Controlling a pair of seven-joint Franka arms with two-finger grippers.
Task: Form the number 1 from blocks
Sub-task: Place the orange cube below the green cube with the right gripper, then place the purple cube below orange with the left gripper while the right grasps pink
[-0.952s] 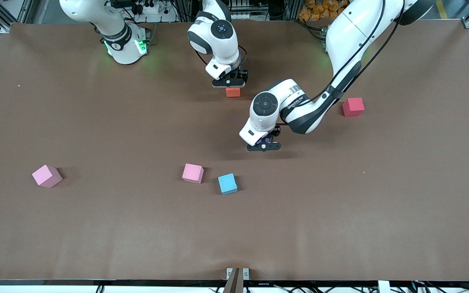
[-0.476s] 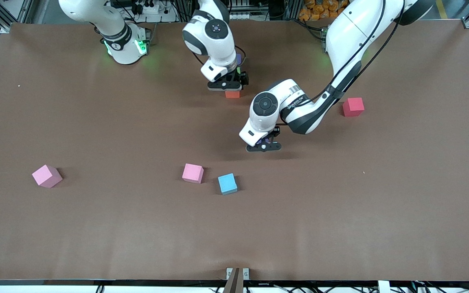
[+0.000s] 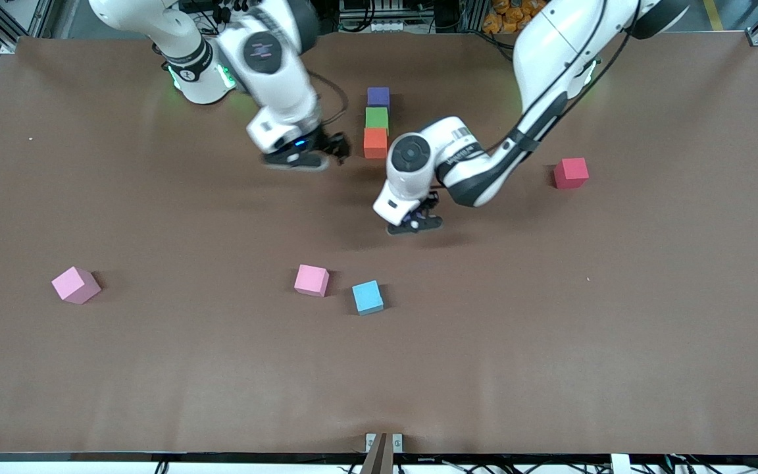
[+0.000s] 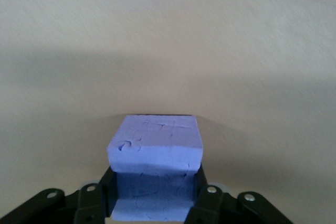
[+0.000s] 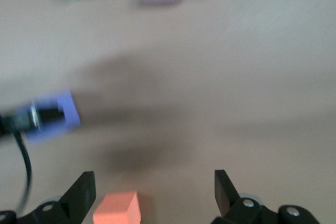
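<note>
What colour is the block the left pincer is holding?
Purple. The block sits between the left pincer fingers, clearest in the left wrist view.

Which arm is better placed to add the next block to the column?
Left. The left gripper already holds a purple cube just past the orange cube ending the column; the right gripper is open and empty.

arms: glossy white rounded shells, dark grey joint bands and round grey end caps | right arm [image 3: 274,72]: green light ring at base, black cable at wrist | left arm [image 3: 484,164]: black cable clipped along it, small printed label | grippers: black fingers, silver screws on left gripper [image 4: 153,203] and right gripper [image 5: 155,192]
</note>
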